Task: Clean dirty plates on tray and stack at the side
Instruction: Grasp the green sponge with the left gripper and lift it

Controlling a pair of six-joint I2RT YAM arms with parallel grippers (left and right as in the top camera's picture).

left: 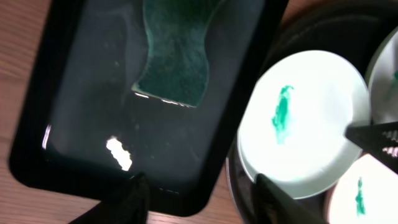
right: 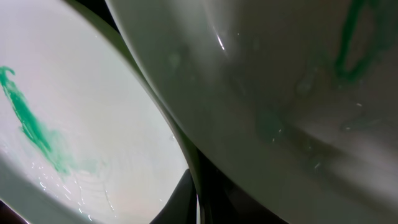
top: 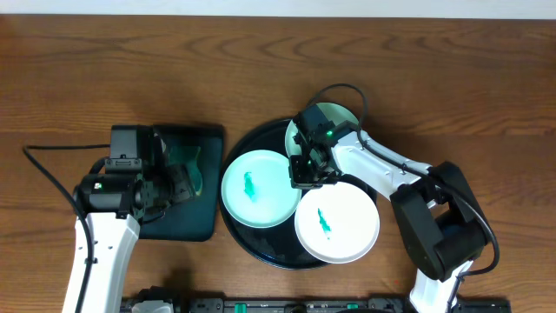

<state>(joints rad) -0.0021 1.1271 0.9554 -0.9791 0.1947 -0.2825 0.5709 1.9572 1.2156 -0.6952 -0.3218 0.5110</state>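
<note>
Small rectangular black glossy tray point(left: 81, 112) lies diagonally on the brown wood-grain surface point(left: 15, 50), with a dark-green sponge point(left: 177, 56) on its far half. Two dark left fingers point(left: 134, 202) stand apart at the bottom edge, nothing between them. To the right, the large round black glossy tray point(left: 323, 28) carries a pale mint-green round plate point(left: 317, 93) with a green centre smear point(left: 281, 115). A white round plate point(left: 373, 186), also smeared, is just beside it.

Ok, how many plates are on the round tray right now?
3. A mint plate on the tray's left, a white plate near right, a second mint plate at the far side, partly under the right gripper. No others seem hidden.
</note>
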